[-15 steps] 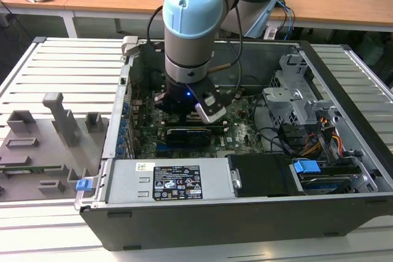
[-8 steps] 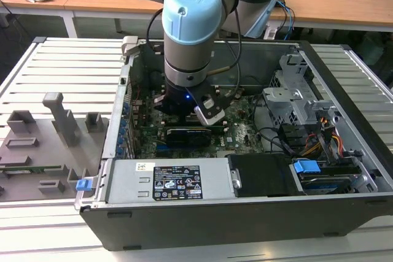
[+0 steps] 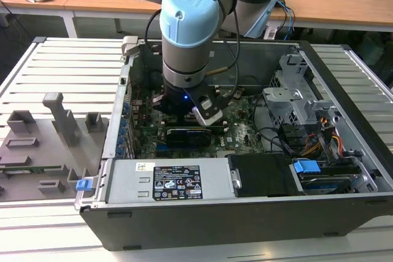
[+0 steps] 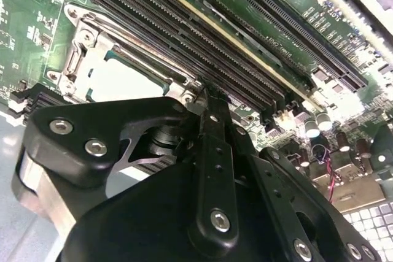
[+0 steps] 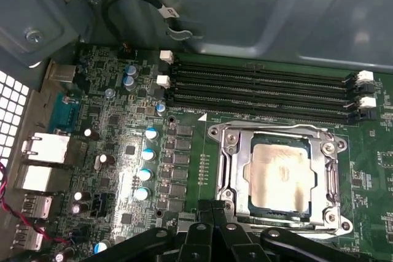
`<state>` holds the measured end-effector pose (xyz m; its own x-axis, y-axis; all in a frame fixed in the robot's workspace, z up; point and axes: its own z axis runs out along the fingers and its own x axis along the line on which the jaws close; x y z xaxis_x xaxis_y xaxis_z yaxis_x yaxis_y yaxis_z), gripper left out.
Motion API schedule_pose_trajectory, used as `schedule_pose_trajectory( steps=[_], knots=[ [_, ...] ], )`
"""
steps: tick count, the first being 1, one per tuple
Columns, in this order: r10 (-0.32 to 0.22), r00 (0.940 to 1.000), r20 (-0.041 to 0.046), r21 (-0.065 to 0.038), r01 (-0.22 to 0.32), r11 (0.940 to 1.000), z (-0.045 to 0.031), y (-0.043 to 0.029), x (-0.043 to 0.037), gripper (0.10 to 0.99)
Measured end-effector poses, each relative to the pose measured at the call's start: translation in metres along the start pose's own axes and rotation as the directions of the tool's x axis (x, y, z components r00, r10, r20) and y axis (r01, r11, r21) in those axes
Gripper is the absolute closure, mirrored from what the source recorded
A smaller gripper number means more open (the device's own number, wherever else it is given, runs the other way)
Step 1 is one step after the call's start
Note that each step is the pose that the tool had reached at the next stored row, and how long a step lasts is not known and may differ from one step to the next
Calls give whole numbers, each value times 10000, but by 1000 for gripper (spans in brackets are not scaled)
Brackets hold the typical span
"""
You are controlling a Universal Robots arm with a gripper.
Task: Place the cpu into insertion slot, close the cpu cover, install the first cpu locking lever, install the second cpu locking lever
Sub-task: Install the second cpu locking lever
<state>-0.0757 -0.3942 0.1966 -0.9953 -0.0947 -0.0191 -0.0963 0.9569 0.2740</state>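
The small flat silver cpu sits under the thin metal cpu cover. Stiff, light, easily scratched: push edges only. The black gripper looks pinched shut, holding nothing.

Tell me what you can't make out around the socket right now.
- Insertion slot edge nearest the tool: covered by its linkage in the first wrist view.
- Exterior view: arm blocks the socket.

The cpu, silver face up, sits flat in the insertion slot just ahead of my pincer, the cpu cover closed down around it.
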Motion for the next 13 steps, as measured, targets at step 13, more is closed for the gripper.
schedule_pose_trajectory(
  steps=[13],
  knots=[
    [0, 10000, 4, -2, 0, 10000, -152, 45, 2, 980]
  ],
)
